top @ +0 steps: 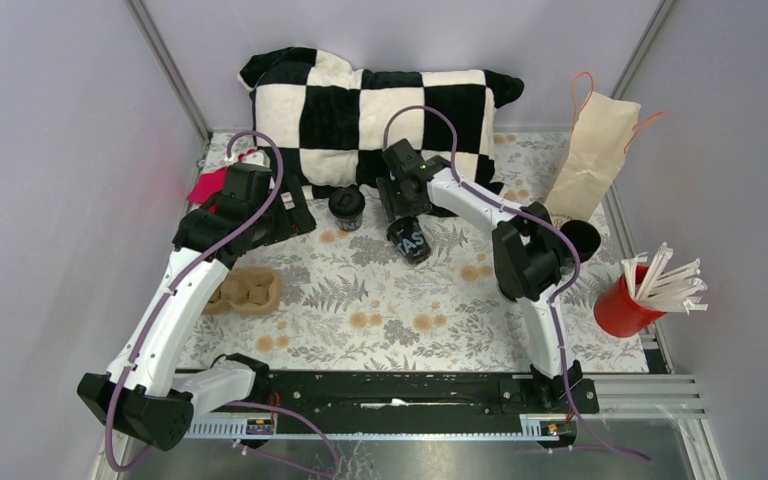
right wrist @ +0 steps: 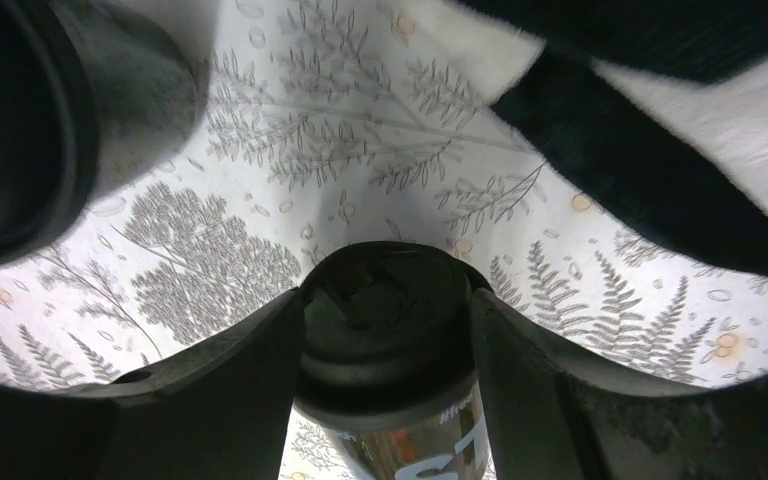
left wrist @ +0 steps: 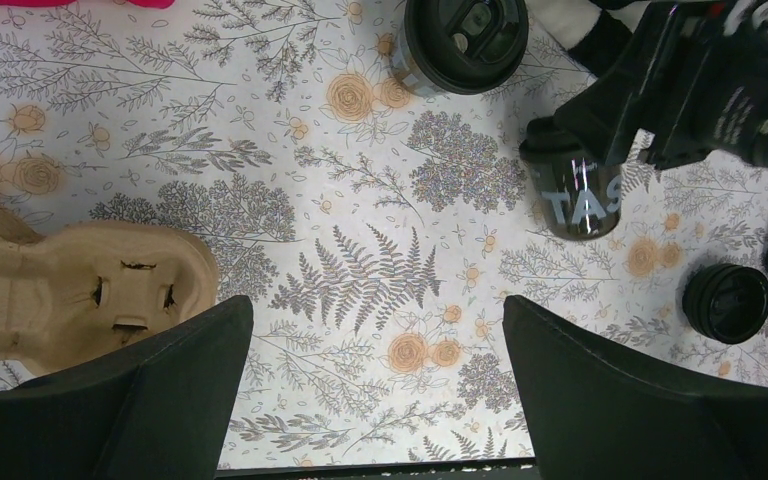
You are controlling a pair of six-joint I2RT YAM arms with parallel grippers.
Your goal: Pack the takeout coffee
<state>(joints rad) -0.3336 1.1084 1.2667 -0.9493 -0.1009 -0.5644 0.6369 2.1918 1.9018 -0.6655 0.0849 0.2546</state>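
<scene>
Left tool [left wrist: 377, 322]: jaws wide apart, empty, over bare bench [left wrist: 360, 215] just right of carrier [left wrist: 80, 290].
Upright cup [top: 346, 208]: beyond carrier, to its right, free.
Tilted cup [left wrist: 580, 195]: further right of carrier, lid end between right tool's opening jaws, long axis off vertical.
Judgement: carrier lies left of the tilted cup, so next move goes leftward, with the cup righted first.

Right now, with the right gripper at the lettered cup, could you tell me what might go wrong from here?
The right gripper is opening around the lettered cup at its lid end, and the cup looks tilted; it might slip or the lid pop off. The other cup stands close by; a swing could knock it. The open left gripper hangs between there and the carrier; the arms might clash.
</scene>
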